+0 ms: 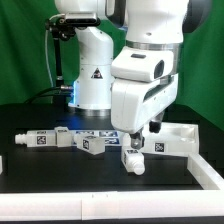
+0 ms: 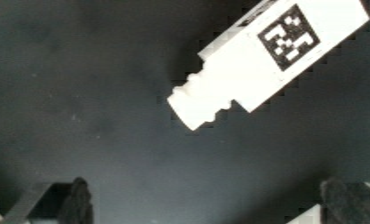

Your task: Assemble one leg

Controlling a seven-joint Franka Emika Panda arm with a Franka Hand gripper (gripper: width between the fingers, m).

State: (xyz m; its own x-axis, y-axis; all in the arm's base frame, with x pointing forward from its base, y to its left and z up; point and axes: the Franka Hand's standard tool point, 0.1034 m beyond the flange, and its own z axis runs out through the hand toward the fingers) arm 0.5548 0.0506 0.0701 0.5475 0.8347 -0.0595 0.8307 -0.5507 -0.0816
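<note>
Several white square-sided legs with black-and-white tags lie on the black table: one at the exterior view's left (image 1: pixel 40 140), one in the middle (image 1: pixel 94 145) and one in front of the gripper (image 1: pixel 133 158). My gripper (image 1: pixel 138 137) hangs low over the table, just above and behind the front leg. In the wrist view, one leg (image 2: pixel 253 62) lies slanted on the dark table, well ahead of the gripper (image 2: pixel 208 205). The fingers (image 2: pixel 66 200) stand wide apart with only bare table between them. The gripper is open and empty.
A white raised border (image 1: pixel 203 168) runs along the table's right side and front edge (image 1: pixel 100 205). The robot's white base (image 1: pixel 92 85) stands behind the parts. A flat white part with tags (image 1: pixel 72 131) lies behind the middle leg.
</note>
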